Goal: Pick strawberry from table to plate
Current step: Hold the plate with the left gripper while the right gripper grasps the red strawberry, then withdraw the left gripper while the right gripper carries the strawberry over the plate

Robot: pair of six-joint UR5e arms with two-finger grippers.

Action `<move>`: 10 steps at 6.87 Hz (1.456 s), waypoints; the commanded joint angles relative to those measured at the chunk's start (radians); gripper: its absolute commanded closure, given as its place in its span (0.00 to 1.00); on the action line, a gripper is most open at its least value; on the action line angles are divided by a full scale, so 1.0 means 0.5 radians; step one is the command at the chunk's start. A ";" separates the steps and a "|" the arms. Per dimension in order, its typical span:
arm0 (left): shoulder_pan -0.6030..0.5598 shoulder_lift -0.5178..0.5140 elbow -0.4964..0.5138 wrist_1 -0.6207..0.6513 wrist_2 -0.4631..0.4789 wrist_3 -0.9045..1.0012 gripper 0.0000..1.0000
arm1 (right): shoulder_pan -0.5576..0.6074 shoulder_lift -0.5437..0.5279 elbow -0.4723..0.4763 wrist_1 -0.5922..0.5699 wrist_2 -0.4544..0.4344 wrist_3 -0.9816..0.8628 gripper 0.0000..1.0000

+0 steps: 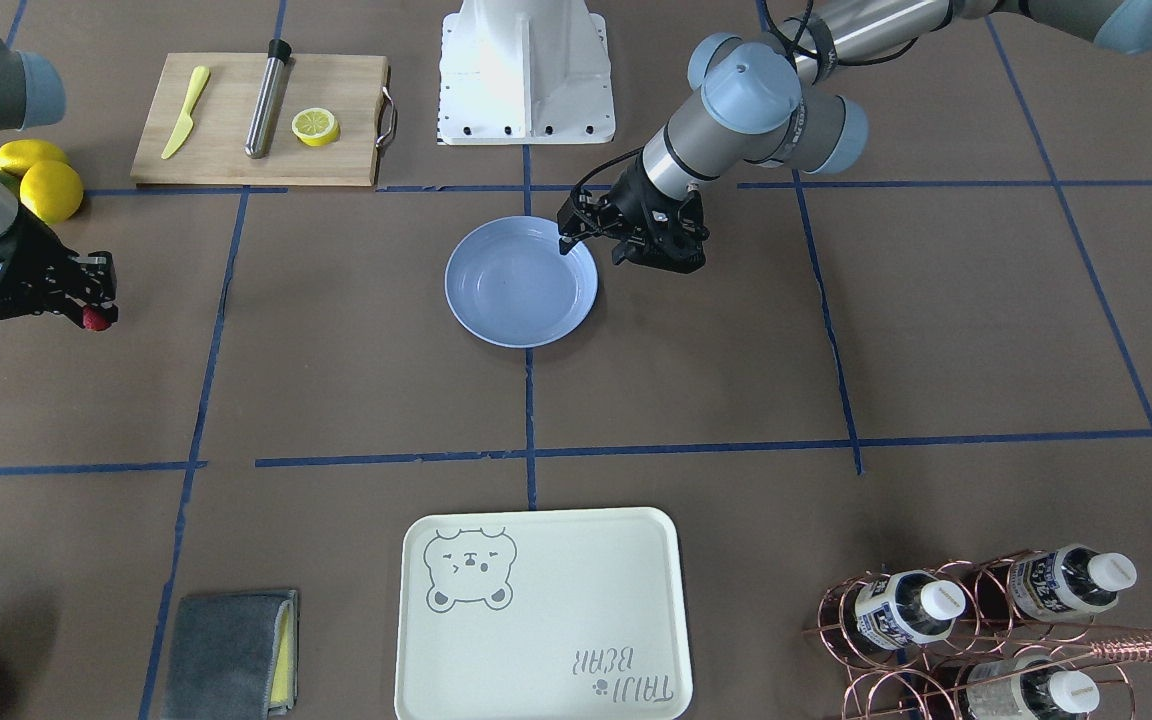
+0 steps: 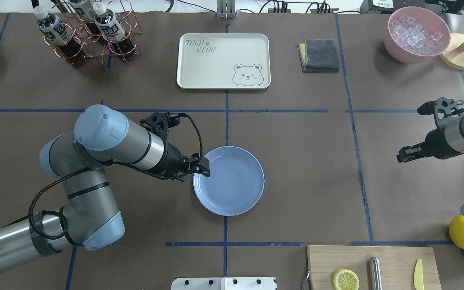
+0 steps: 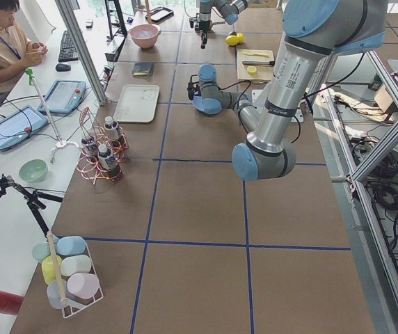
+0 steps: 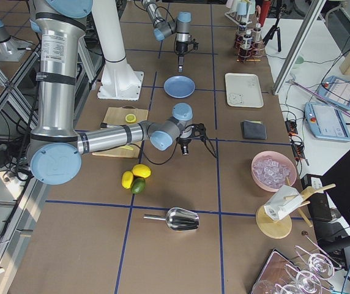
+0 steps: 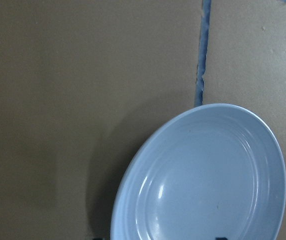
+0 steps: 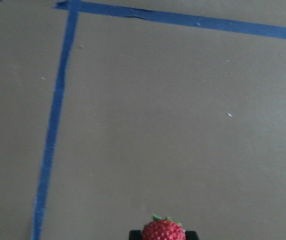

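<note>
The strawberry is small and dark red, and my right gripper is shut on it a little above the brown table, far to the side of the plate. In the right wrist view the strawberry sits between the fingertips at the bottom edge. The overhead view hides the berry under the right gripper. The light-blue plate lies empty at the table's middle. My left gripper is open and low, its fingers straddling the plate's rim. The left wrist view shows the plate close below.
A cutting board with a lemon half, a yellow knife and a metal cylinder lies near the robot's base. Two lemons sit beside the right arm. A cream bear tray, a grey cloth and a bottle rack line the far side.
</note>
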 commanded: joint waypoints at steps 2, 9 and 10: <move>-0.158 0.338 -0.333 0.000 -0.022 0.038 0.21 | -0.471 0.524 0.044 -0.030 -0.264 1.063 1.00; -0.340 0.642 -0.456 0.000 -0.025 0.281 0.07 | -0.880 1.449 -0.345 -0.693 -0.728 1.667 1.00; -0.340 0.642 -0.459 0.000 -0.025 0.281 0.05 | -0.905 1.464 -0.412 -0.690 -0.725 1.645 1.00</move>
